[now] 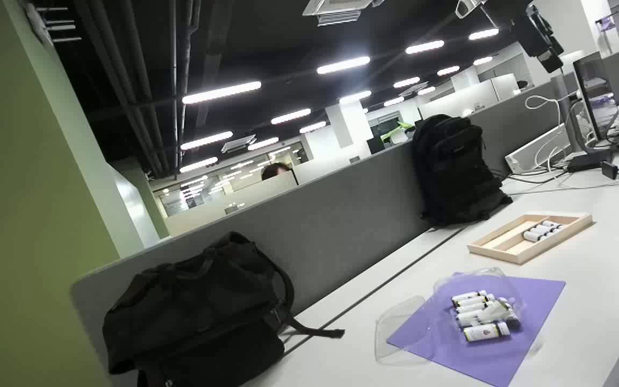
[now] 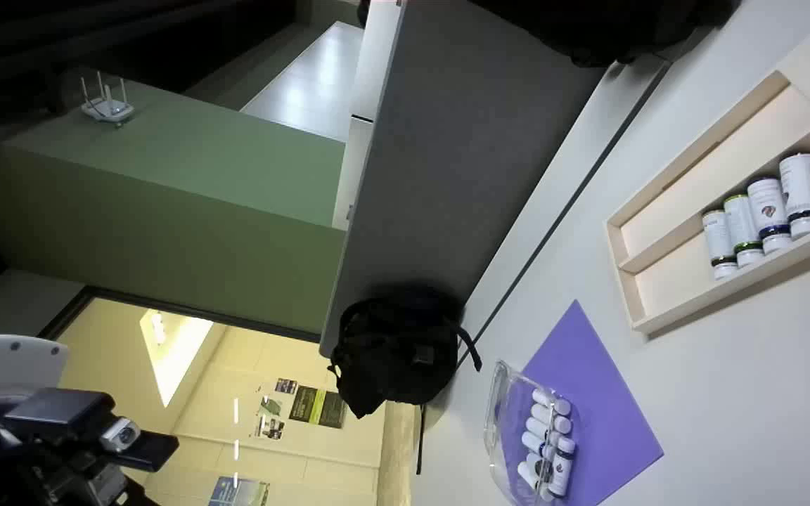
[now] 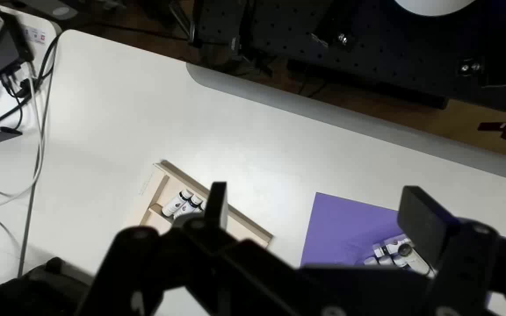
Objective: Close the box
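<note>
The box (image 1: 444, 322) is a thin, clear one, open on the purple sheet (image 1: 535, 295) with a heap of bottles (image 1: 486, 331) inside; in an exterior view its lid (image 1: 402, 332) shows past the edge of the sheet, against the white table (image 3: 253, 166), though how steeply it leans I cannot tell. The bottles look the likeliest trouble: they lie loosely piled, so one sitting high could prop the lid up, and pressing harder might bend the plastic or roll a bottle out. Being clear, the lid is hard to make out against the pale table, so the gripper (image 3: 321, 215) could well miss its edge or slip over it. A sideways push would probably slide the light box, perhaps the sheet as well, rather than swing the lid. In the wrist view one of the fingers (image 3: 426, 224) covers part of the box, which would make a careful approach harder. The wooden tray (image 1: 556, 238) with more bottles lies near the sheet, and a low, wide sweep might bump it. As for the gripper itself, it hangs well above the table, spread wide with a big gap between its fingers; it holds nothing and appears to touch nothing.
</note>
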`<action>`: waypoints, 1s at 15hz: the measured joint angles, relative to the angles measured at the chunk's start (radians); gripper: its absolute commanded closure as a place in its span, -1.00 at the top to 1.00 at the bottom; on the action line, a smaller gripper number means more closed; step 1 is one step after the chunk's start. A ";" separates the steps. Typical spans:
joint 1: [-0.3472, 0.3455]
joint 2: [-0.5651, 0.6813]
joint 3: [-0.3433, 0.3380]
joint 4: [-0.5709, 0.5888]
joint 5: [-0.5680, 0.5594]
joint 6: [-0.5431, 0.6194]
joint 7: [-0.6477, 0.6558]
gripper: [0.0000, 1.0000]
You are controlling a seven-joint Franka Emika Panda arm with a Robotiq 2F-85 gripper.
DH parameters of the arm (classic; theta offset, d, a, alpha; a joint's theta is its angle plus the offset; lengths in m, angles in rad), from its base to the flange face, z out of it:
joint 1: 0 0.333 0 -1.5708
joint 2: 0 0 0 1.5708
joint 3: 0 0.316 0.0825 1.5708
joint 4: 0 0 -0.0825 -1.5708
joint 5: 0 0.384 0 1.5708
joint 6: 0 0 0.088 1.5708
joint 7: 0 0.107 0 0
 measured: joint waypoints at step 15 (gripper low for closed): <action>0.056 0.103 -0.001 0.001 -0.002 0.159 -0.004 1.00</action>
